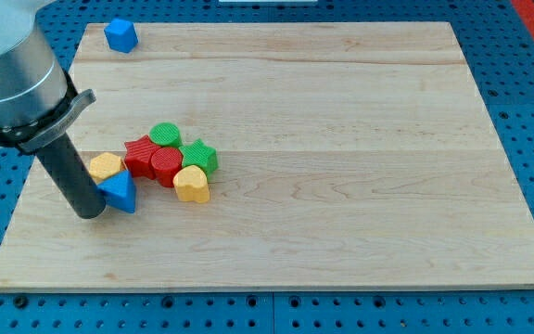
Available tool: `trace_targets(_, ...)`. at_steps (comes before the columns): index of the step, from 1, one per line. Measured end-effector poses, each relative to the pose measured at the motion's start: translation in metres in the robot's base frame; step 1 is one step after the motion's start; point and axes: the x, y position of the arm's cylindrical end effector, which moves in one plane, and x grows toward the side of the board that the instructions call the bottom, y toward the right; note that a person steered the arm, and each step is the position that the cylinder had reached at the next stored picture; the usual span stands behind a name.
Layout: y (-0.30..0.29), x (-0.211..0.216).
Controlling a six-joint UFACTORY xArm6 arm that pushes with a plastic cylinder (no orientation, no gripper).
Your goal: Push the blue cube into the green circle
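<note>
My tip (89,213) is a bare rod end with nothing to open or close and holds nothing; it rests against the left side of a blue triangular block (119,192). The blue cube (120,35) lies well apart from my tip, toward the view's top and slightly right. The green circle (165,134) sits to my tip's upper right, so the cube must be approached from its far side and driven toward the view's bottom.

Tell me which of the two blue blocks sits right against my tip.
The blue triangular block, just right of my tip beside the cluster. The other blue block sits alone near the board's top-left corner.
</note>
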Motion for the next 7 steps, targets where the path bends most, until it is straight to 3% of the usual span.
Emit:
trace_targets(2,0.037,0.000)
trace_targets(4,0.004,0.033)
trace_targets(5,-0.090,-0.010)
trace_targets(6,-0.105,-0.030)
trace_targets(7,-0.105,-0.132)
